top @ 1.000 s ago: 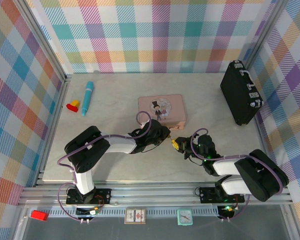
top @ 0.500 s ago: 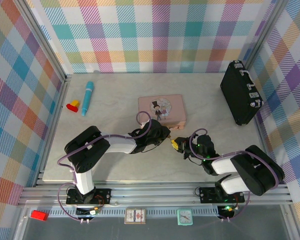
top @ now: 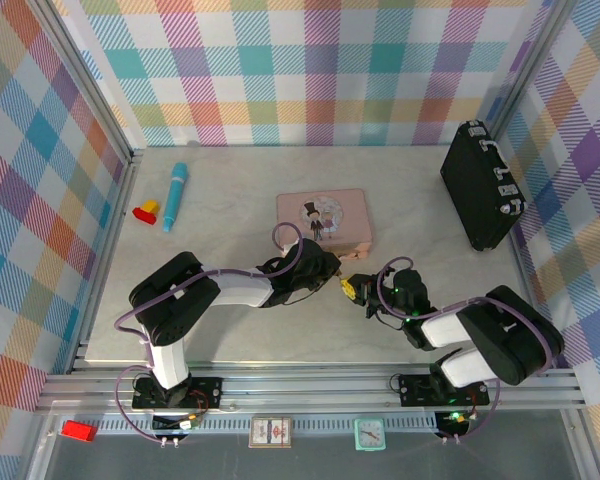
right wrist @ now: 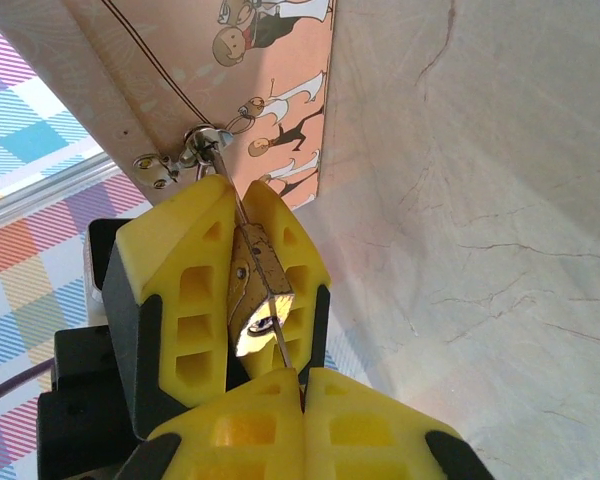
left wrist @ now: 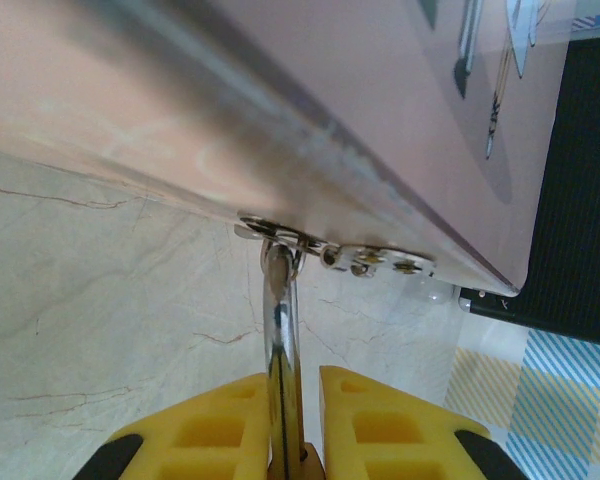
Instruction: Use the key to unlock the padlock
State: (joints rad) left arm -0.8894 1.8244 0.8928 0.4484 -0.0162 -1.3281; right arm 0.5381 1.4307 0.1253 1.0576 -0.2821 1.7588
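Find right gripper (right wrist: 300,378) pinched together on key (right wrist: 280,348), blade entering padlock (right wrist: 257,285) from 5 o'clock. See left gripper (right wrist: 238,197) clamped on padlock body; shackle (left wrist: 280,330) running to 11 o'clock through hasp (right wrist: 195,145) of pink tin (right wrist: 180,70). Overhead: padlock at tin's 5 o'clock corner.

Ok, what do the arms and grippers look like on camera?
The left arm and right arm are black with white link covers and looping purple cables. The left gripper and right gripper have blocky yellow fingers with rectangular cut-outs.
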